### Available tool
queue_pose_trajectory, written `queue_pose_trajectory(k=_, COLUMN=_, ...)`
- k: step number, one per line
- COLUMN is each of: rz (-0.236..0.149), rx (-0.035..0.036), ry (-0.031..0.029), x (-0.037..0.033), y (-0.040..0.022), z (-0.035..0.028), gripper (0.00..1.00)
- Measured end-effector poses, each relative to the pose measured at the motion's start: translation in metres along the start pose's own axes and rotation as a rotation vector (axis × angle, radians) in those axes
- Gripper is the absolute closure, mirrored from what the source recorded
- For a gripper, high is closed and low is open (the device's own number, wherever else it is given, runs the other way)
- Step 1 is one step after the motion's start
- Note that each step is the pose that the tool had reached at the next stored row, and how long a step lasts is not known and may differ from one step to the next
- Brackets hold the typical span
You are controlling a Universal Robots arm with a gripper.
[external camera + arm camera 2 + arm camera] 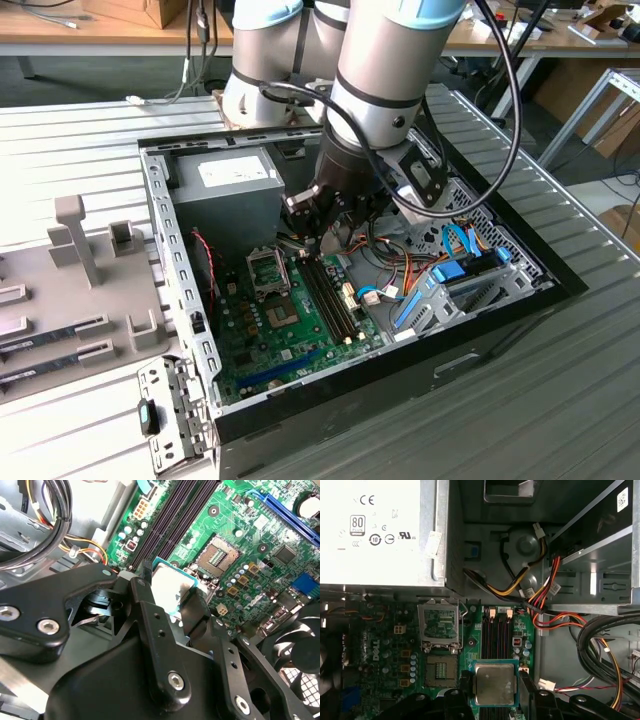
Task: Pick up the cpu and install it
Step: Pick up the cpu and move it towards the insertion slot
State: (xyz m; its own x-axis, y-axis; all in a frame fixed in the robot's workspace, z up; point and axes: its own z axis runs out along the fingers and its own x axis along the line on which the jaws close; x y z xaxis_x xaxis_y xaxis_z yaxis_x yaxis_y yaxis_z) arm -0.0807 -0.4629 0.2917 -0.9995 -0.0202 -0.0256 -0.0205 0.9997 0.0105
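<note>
The open socket (440, 669) lay unobstructed from above. Its raised bracket (439, 626) stood between it and the power supply (375, 530), which walled that side. The pincer (495, 685), closed on the cpu (494, 677), hung over the memory slots (497, 635) beside the socket. A cable bundle (540, 597) crowded the space beyond the slots.

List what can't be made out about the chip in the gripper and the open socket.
Underside of the small silvery square cpu with green rim: faces away in both wrist views.
Its height above the green motherboard: wrist views look down on it; in the exterior view the black gripper covers it.
Pins in the open square metal-framed socket: too small in every view.
</note>
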Motion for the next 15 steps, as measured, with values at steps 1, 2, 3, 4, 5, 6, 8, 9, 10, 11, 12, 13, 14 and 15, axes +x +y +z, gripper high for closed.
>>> queue_pose_trajectory(k=1, rz=0.000, rx=0.0000, ry=0.0000, x=0.0000, y=-0.0002, z=0.0004, gripper=0.53)
queue_pose_trajectory(k=2, rz=0.000, rx=0.0000, ry=0.0000, x=0.0000, y=-0.0005, z=0.0008, gripper=0.53)
queue_pose_trajectory(k=3, rz=0.000, rx=-0.0001, ry=-0.0001, x=0.0000, y=-0.0007, z=0.0012, gripper=0.53)
queue_pose_trajectory(k=4, rz=0.000, rx=-0.0001, ry=-0.0001, x=0.0000, y=-0.0010, z=0.0015, gripper=0.53)
queue_pose_trajectory(k=5, rz=0.000, rx=-0.0001, ry=-0.0001, x=0.0000, y=-0.0011, z=0.0018, gripper=0.53)
queue_pose_trajectory(k=6, rz=0.000, rx=-0.0001, ry=-0.0001, x=0.0000, y=-0.0013, z=0.0020, gripper=0.53)
queue_pose_trajectory(k=8, rz=0.000, rx=0.0000, ry=0.0000, x=0.0001, y=-0.0016, z=0.0024, gripper=0.53)
queue_pose_trajectory(k=9, rz=0.000, rx=-0.0001, ry=-0.0001, x=0.0001, y=-0.0018, z=0.0027, gripper=0.53)
queue_pose_trajectory(k=10, rz=0.000, rx=-0.0001, ry=-0.0001, x=0.0001, y=-0.0020, z=0.0029, gripper=0.53)
queue_pose_trajectory(k=11, rz=0.000, rx=-0.0001, ry=0.0000, x=0.0001, y=-0.0021, z=0.0031, gripper=0.53)
queue_pose_trajectory(k=12, rz=0.000, rx=-0.0001, ry=0.0000, x=0.0001, y=-0.0023, z=0.0034, gripper=0.53)
queue_pose_trajectory(k=13, rz=0.000, rx=0.0000, ry=0.0000, x=0.0001, y=-0.0025, z=0.0037, gripper=0.53)
queue_pose_trajectory(k=14, rz=0.000, rx=0.0000, ry=0.0000, x=0.0001, y=-0.0026, z=0.0039, gripper=0.53)
queue_pose_trajectory(k=15, rz=0.000, rx=-0.0001, ry=-0.0001, x=0.0001, y=-0.0027, z=0.0041, gripper=0.53)
